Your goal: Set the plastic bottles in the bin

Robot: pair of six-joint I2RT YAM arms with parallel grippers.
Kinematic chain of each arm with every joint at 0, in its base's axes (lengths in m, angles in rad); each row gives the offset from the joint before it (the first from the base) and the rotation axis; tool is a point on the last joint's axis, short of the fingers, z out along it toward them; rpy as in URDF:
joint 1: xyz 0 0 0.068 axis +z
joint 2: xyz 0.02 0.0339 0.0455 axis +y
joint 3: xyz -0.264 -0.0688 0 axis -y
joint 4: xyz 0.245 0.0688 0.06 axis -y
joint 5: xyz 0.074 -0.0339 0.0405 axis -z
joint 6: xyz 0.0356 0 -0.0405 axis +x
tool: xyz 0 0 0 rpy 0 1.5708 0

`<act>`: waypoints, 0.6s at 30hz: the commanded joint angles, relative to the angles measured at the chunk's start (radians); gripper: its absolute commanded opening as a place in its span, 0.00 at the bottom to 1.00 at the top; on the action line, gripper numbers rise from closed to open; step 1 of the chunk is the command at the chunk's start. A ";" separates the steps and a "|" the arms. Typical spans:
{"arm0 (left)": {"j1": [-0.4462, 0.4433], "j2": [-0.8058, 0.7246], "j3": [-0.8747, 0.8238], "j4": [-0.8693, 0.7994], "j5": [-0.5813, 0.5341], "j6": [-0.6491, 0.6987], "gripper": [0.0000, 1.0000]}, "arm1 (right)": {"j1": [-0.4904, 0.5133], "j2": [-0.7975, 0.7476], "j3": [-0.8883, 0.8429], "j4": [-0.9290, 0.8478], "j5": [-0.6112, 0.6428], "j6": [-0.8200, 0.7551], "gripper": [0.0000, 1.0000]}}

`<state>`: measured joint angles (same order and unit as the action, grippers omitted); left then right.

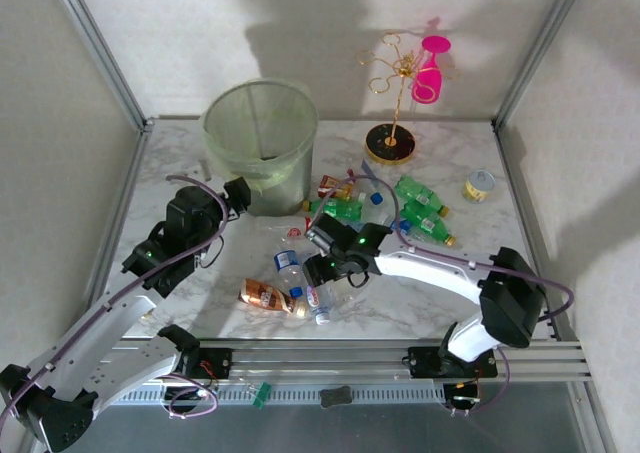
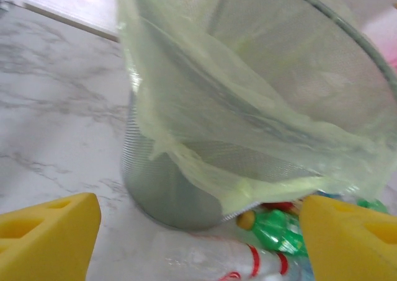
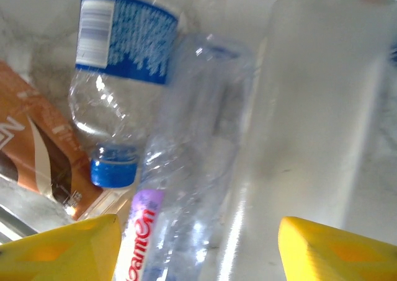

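1. Left arm: the left gripper (image 1: 238, 195) hangs high just beside the near-left wall of the bin (image 1: 280, 173). Its yellow pads (image 2: 53, 234) stand wide apart with nothing between them and nothing touching them. Judgement: it is parked here to stay clear of the other arm.
2. The bin stands upright at the far left-centre of the marble table (image 1: 450, 293), with its pale liner (image 2: 248, 169) folded over the rim. In the overhead view the inside is dim, so I cannot tell what it contains.
3. Loose bottles lie on their sides near the front of the bin: a brown-labelled bottle (image 1: 266, 295), a blue-capped clear bottle (image 1: 288, 266) and a purple-labelled clear bottle (image 3: 180, 169), close together. A green bottle (image 1: 340, 210) lies nearer the bin's base. None of these is in the bin.
4. Right arm: the right gripper (image 1: 335, 268) is low over this clear-bottle cluster, wrist pointing down. Its pads (image 3: 68, 247) are spread to either side of the purple-labelled bottle. A second clear body, blurred, sits towards the right pad.
   - I cannot confirm pad contact with the bottle, and no pinch is evident.
   - Judgement: this is the grasp step, straddling the bottle across its width.
5. Right side: two more green bottles (image 1: 422, 208), a small round tin (image 1: 480, 185) and a gold stand (image 1: 395, 93) carrying a pink glass (image 1: 432, 68), all well apart from both grippers.
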<state>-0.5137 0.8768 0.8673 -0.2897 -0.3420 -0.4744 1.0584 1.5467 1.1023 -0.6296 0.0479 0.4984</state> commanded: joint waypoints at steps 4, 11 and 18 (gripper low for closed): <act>-0.003 -0.038 -0.051 -0.004 -0.117 0.010 0.84 | 0.062 0.079 0.071 -0.031 -0.005 0.069 0.68; -0.003 -0.065 -0.076 0.015 -0.146 0.028 0.84 | 0.066 0.138 0.083 -0.025 0.009 0.081 0.70; -0.003 -0.065 -0.080 0.022 -0.135 0.027 0.84 | 0.066 0.178 0.064 0.001 0.013 0.097 0.68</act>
<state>-0.5137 0.8211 0.8009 -0.2806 -0.4580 -0.4664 1.1172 1.6962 1.1614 -0.6285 0.0448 0.5735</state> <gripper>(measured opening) 0.843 0.678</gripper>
